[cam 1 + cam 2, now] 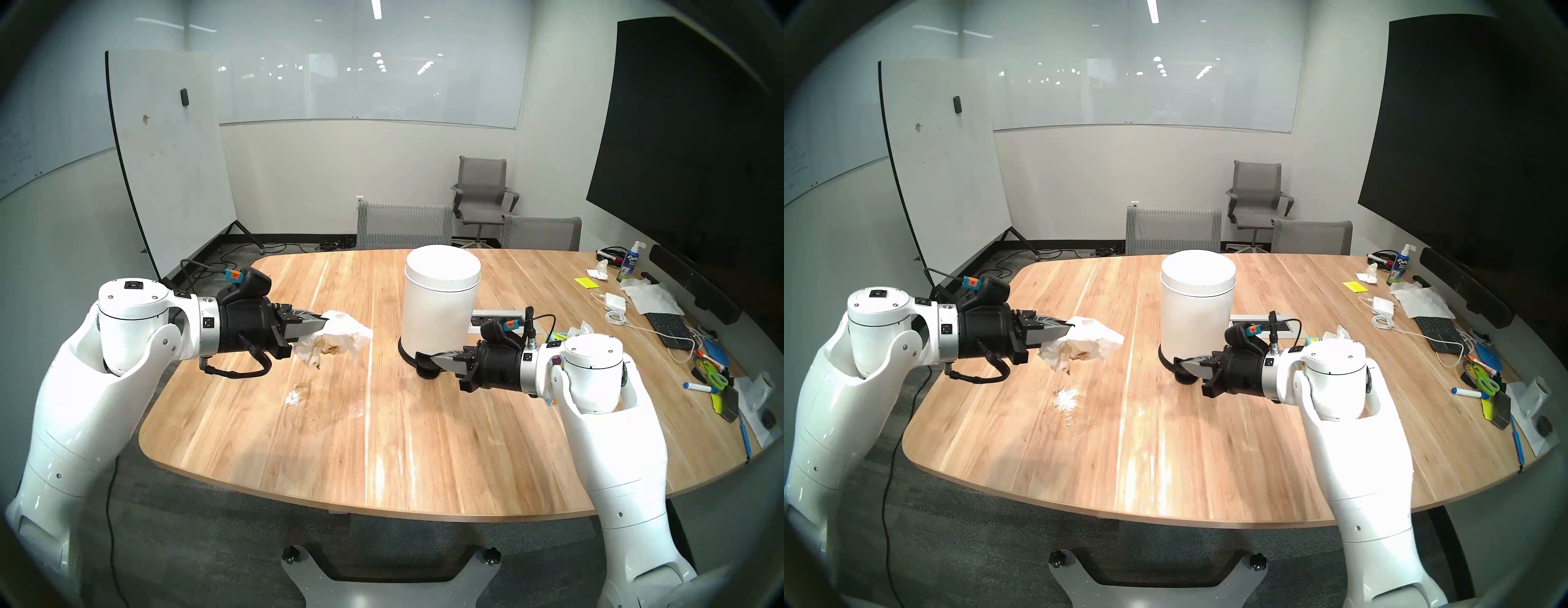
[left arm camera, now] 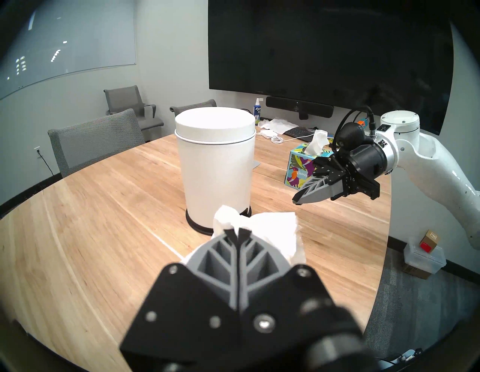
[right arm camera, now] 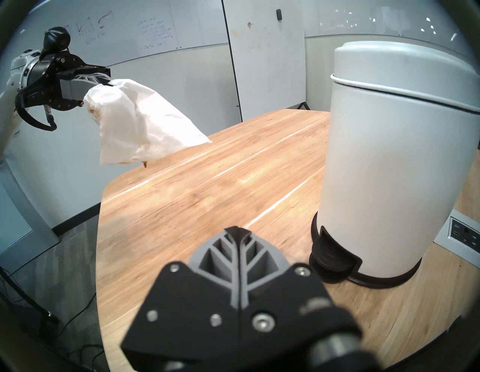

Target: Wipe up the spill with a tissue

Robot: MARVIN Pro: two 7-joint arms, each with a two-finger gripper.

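The left gripper [image 1: 319,330] hangs above the left part of the wooden table [image 1: 424,446], well inside its rounded left edge, its fingers pressed together on a crumpled white tissue [image 1: 339,342] that droops clear of the tabletop and shows brownish stains on its underside. On the wood below it, toward the near edge, lies the spill [image 1: 297,397]: a faint wet smear with whitish flecks. Bare wood runs from there to the front rim and across the middle of the table.

Right of centre stands a white pedal bin [image 1: 441,305], lid down, its black pedal [image 3: 331,256] facing the near side. The right gripper [image 1: 441,361] hovers just in front of that pedal, fingers closed together and holding nothing; whether it touches the pedal I cannot tell.

Behind the right gripper sits a colourful tissue box [image 2: 302,167] marked "Kleenex", a tissue standing out of its top. The far right edge of the table is crowded with a keyboard [image 1: 668,329], cables, markers, scissors and a spray bottle [image 1: 630,265] labelled "Expo". The wall whiteboard seen from the right wrist carries handwriting too small to read.
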